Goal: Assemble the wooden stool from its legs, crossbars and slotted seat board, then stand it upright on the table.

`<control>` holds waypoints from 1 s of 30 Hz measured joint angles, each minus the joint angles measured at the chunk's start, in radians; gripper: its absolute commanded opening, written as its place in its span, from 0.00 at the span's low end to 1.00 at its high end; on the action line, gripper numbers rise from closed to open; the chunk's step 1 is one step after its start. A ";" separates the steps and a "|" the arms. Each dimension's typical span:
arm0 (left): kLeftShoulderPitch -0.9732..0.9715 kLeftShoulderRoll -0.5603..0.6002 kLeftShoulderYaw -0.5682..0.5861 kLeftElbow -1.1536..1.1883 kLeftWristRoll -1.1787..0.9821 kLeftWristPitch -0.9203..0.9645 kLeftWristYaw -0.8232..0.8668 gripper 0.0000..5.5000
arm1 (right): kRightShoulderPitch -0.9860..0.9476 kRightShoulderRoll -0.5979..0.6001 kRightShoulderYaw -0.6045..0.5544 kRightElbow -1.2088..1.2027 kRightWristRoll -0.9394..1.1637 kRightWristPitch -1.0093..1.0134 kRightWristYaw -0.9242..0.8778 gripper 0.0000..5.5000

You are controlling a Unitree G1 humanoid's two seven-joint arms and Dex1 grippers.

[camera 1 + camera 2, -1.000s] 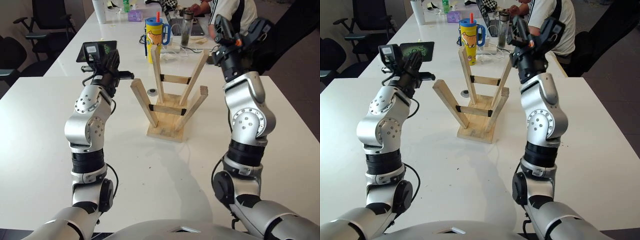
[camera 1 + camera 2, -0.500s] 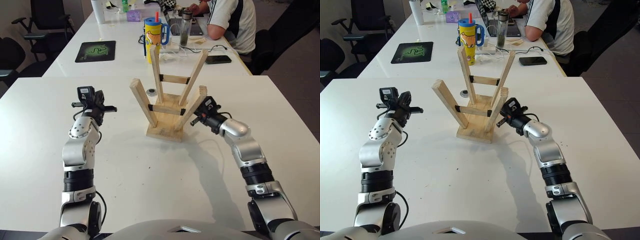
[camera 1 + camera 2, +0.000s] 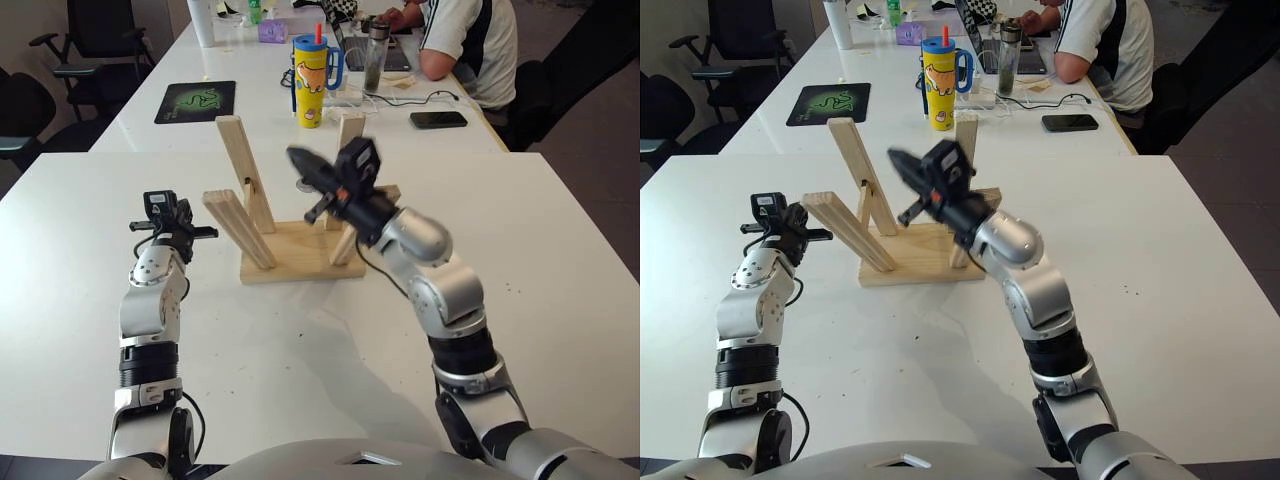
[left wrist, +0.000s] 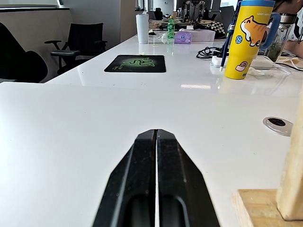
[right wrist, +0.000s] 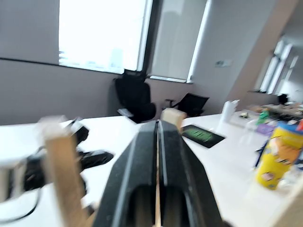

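The wooden stool [image 3: 290,264] lies upside down mid-table, its seat board flat on the white top and its legs [image 3: 237,160] pointing up with crossbars between them. My right gripper [image 3: 298,158] hangs shut over the stool, level with the leg tops, holding nothing; in the right wrist view its joined fingers [image 5: 157,156] point past a leg [image 5: 64,165]. My left gripper [image 3: 196,233] is shut and empty, low over the table just left of the stool. A corner of the seat board [image 4: 255,208] sits to the right of its fingers [image 4: 156,161] in the left wrist view.
A second table behind carries a yellow cup [image 3: 312,80], a green mouse pad [image 3: 195,100], a phone [image 3: 438,120] and bottles, with a person seated there. A round cable grommet [image 4: 277,123] lies behind the stool. Bare tabletop [image 3: 300,370] spreads in front of the stool.
The stool has turned and shifted left on the table. My right arm has swung up from the stool's right leg to above the legs. The left gripper has moved lower.
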 measured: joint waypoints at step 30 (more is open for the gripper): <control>0.182 0.121 -0.285 -0.190 0.038 0.372 -0.299 0.00 | 0.173 -0.288 0.092 0.725 -0.267 -0.191 0.279 0.00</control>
